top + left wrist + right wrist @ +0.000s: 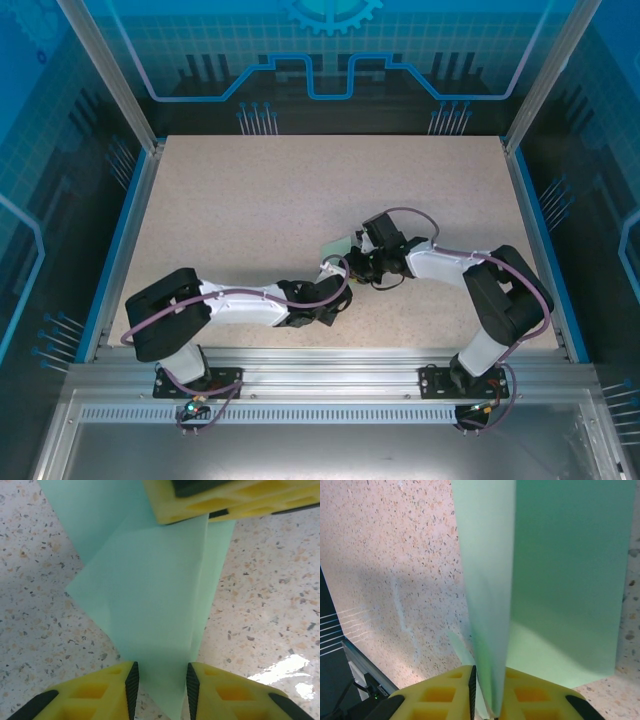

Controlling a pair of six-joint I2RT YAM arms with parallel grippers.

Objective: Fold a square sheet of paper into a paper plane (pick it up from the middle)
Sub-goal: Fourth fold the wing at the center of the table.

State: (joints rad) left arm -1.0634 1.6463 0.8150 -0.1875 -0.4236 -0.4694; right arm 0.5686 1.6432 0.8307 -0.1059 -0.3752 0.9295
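Partly folded pale mint-green square sheet of paper (338,246) sits mid speckled beige bench (250,200), between 2 arms. Right end effector (487,674) is nearly closed, pinching a raised fold edge-on, likely to steady it. Left end effector (160,680) is partly open, gripping nothing, pads straddling the narrow end, probably lining up the next crease.

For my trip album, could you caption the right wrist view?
The right gripper pinches a raised fold of green paper above a speckled table.

The right end effector (487,696) pinches an upright fold of the mint-green paper (570,580) above the speckled table (395,580).
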